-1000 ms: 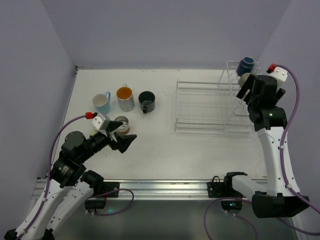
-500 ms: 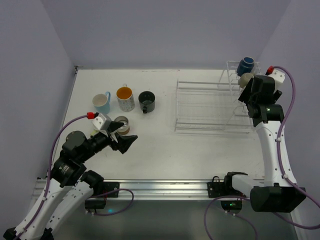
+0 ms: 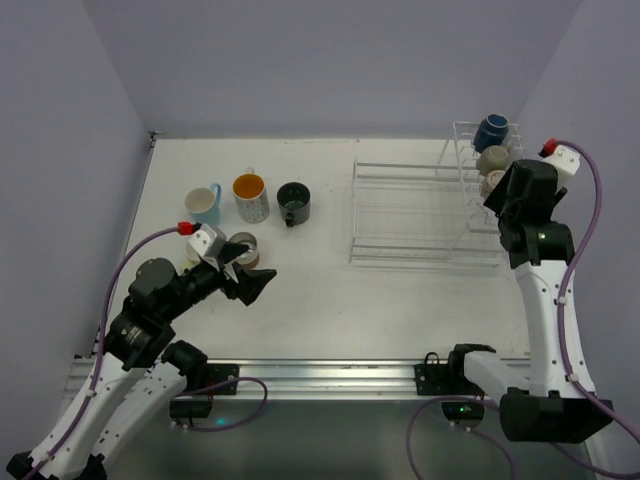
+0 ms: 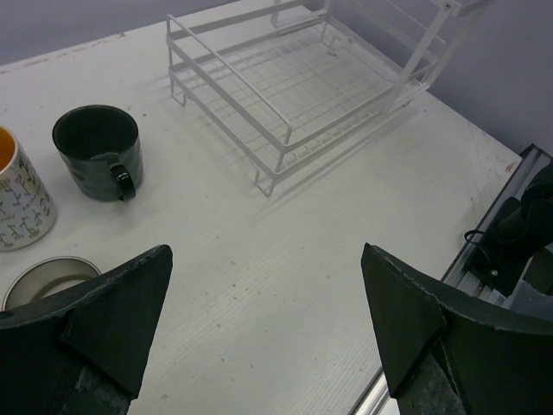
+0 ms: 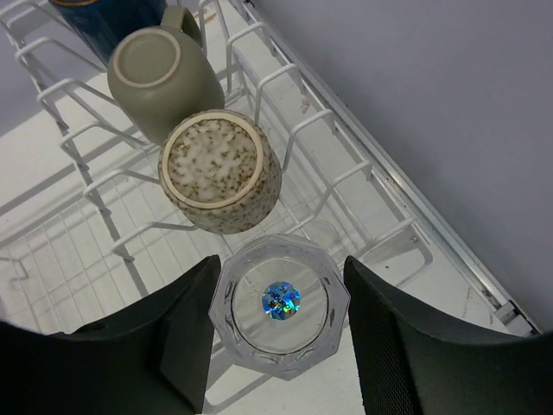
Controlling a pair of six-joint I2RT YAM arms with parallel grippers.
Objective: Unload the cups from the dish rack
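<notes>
A: Right jaws?
B: Flanking the clear glass cup [image 5: 279,316] in the dish rack [image 3: 410,215], at 2 o'clock on the counter [image 3: 330,290]; pinching or merely close, cannot tell. Toward 11 o'clock from the glass: speckled beige cup [image 5: 220,169], then pale green mug [image 5: 164,82].
A: Left jaws?
B: Spread wide, empty, above the counter. Black mug [image 4: 97,151] upright at 11 o'clock.

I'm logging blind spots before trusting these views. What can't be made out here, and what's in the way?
- Navy cup: right wrist view, cut off by the top edge.
- Clear glass: top view, hidden under the right arm. Whether the right pincer actually clamps it is unclear.
- Pale cup beside the left pincer: left wrist view, mostly behind a finger, so its shape and handle are hidden.
</notes>
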